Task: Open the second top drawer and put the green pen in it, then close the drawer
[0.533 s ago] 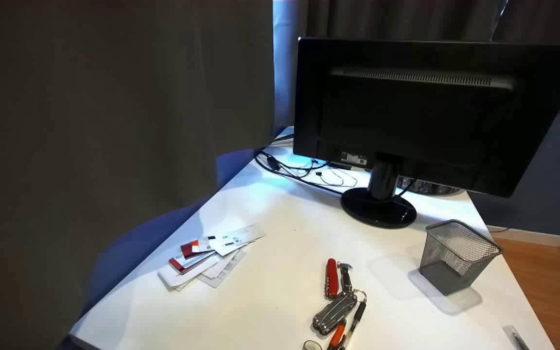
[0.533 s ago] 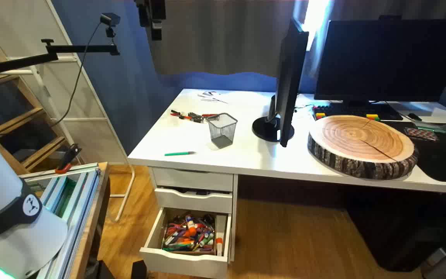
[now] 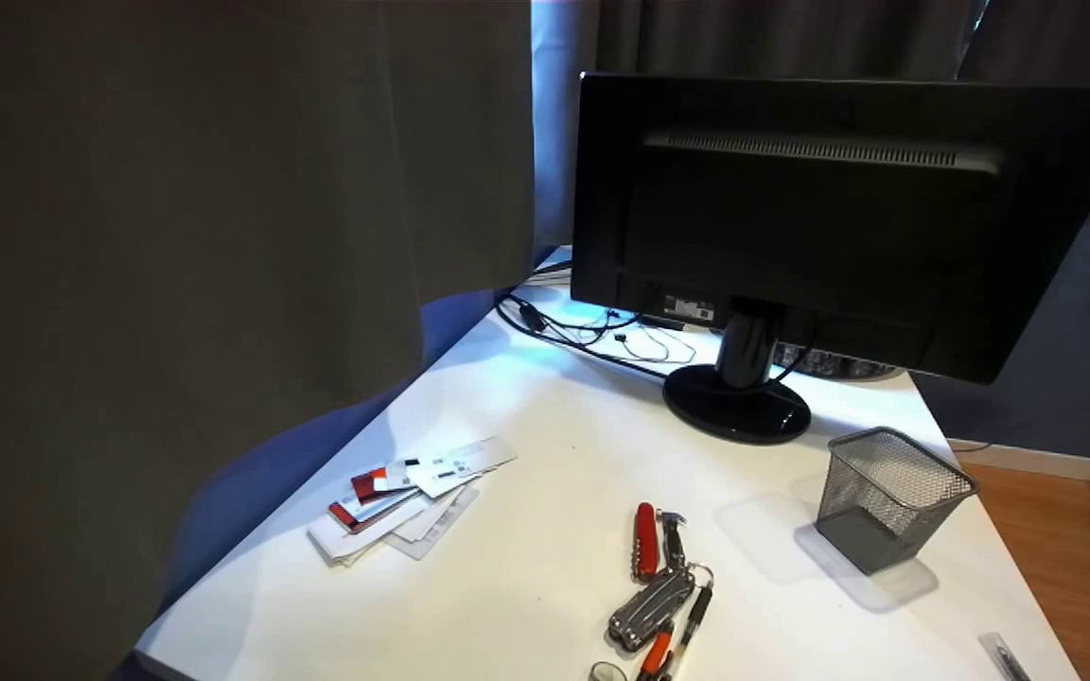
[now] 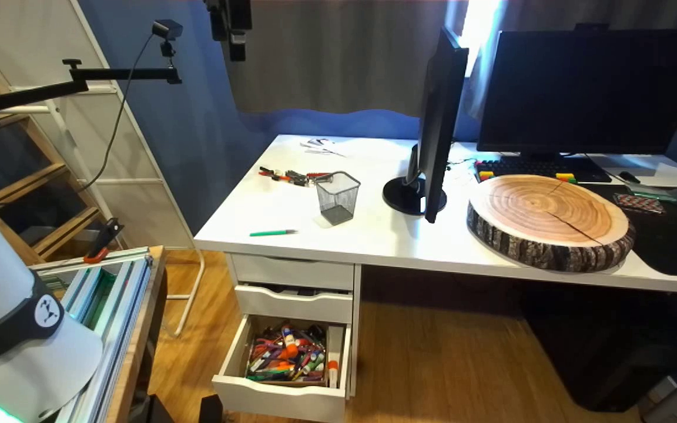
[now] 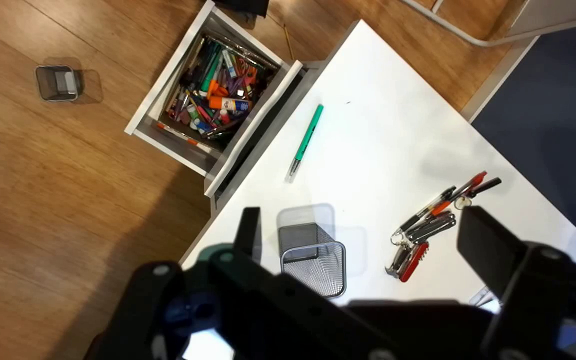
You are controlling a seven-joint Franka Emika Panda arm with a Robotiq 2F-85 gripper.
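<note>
My gripper [image 5: 360, 220] is released and spread wide; I look down on the green pen [image 5: 308, 135].
In my wrist view the green pen lies on the desk [image 5: 378, 135], at 12 o'clock from the upright cup [image 5: 318, 260], with the multitool [image 5: 430, 227] well apart, at 4 o'clock from it. At the green pen's 10 o'clock the third drawer [image 5: 169, 68] stands pulled well out, stationery [image 5: 228, 103] inside. In an exterior view the second drawer [image 4: 294, 306] is slightly ajar, directly under the closed top drawer [image 4: 294, 273].
</note>
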